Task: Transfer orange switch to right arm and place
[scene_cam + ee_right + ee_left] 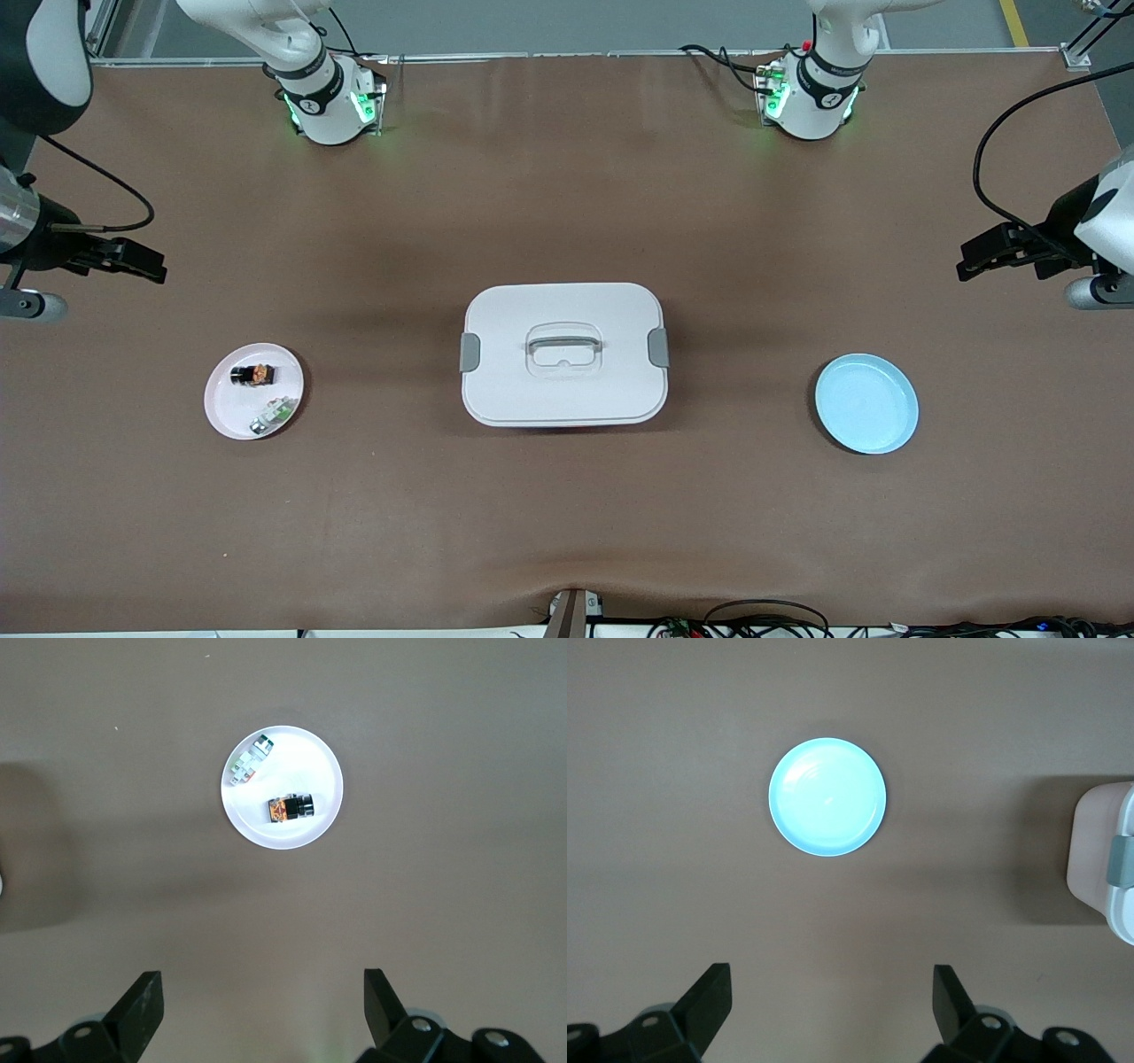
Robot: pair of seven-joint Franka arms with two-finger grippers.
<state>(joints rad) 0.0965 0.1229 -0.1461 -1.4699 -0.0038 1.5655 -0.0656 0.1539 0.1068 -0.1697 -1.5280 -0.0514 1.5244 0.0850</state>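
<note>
Orange switch lying flat on pink plate, long axis running along the bench.
Orange end facing the lidded box; left gripper and right gripper hovering, jaws released.

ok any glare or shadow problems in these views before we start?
Front view: soft shadow around the white lidded box, small parts on the pink plate tiny but legible. Left wrist view: the blue plate is washed out by glare, nearly white at centre. Right wrist view: the orange switch is sharp and the plate bright but not blown out; a broad dim shadow on the table toward the box.
</note>
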